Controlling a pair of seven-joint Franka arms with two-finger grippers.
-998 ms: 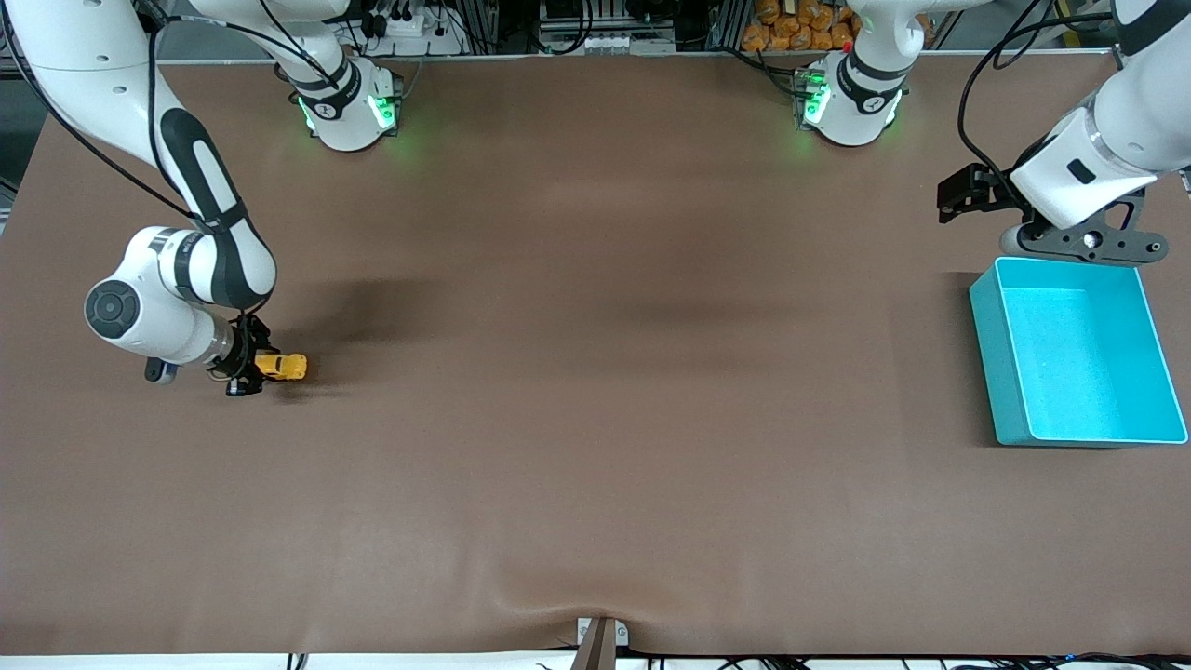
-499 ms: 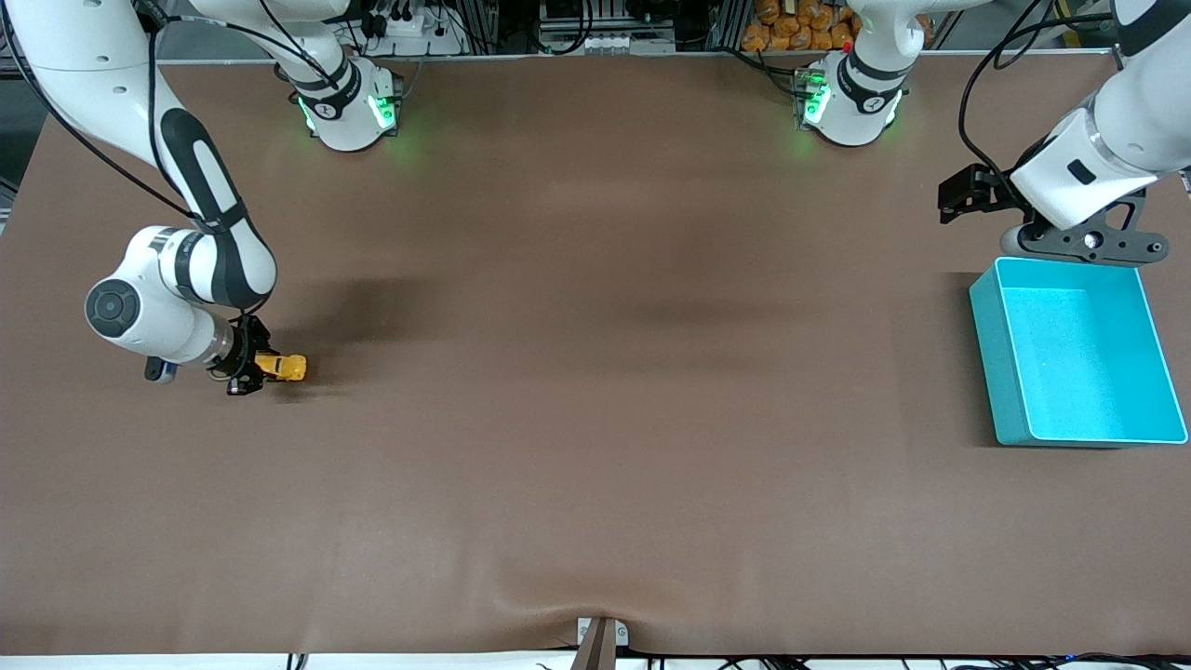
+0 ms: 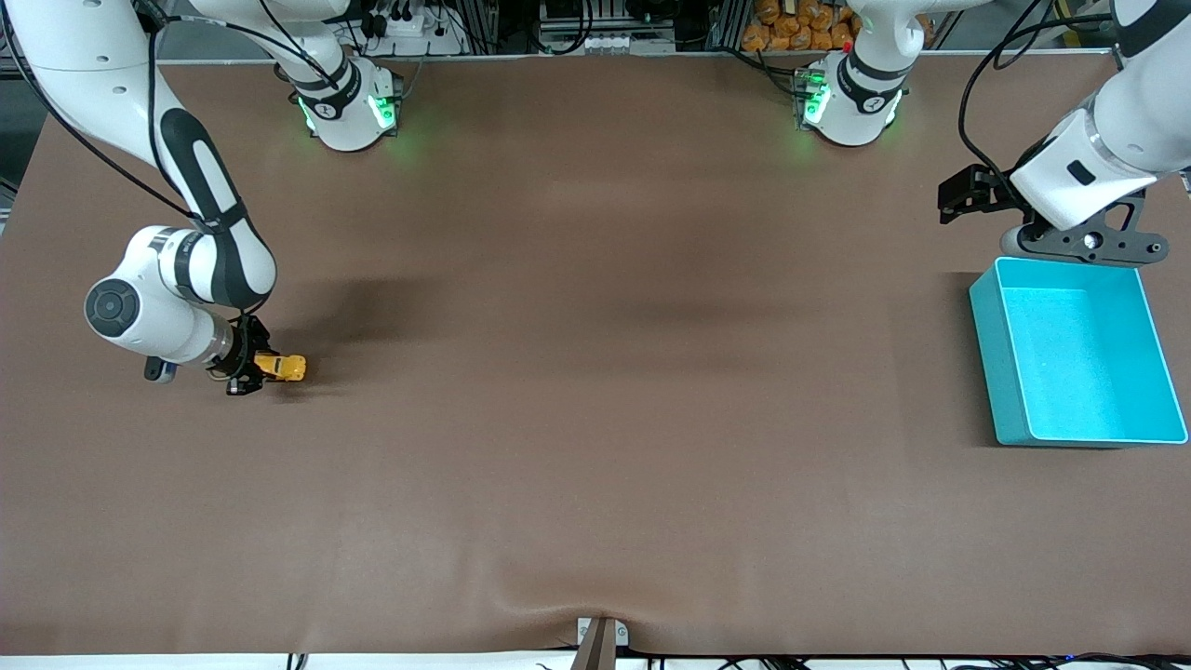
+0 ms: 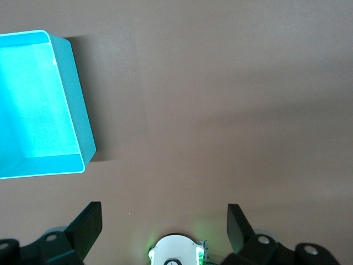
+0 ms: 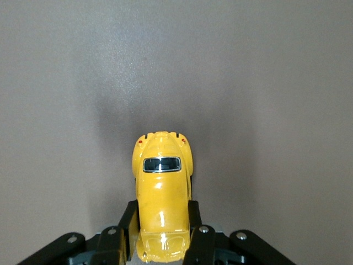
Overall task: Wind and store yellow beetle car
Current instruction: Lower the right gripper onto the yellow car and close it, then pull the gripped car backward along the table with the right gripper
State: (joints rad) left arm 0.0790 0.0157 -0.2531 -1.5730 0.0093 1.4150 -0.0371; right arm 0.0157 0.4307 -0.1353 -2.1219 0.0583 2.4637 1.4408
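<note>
Now the right gripper (image 3: 249,369) pinches the car (image 3: 281,367) by its flanks, down on the table at the right arm's end.
Its long axis points toward the distant bin (image 3: 1079,358); the left gripper (image 3: 968,197) hangs spread wide near that bin. The car is glossy yellow, rounded, with a dark window.
</note>
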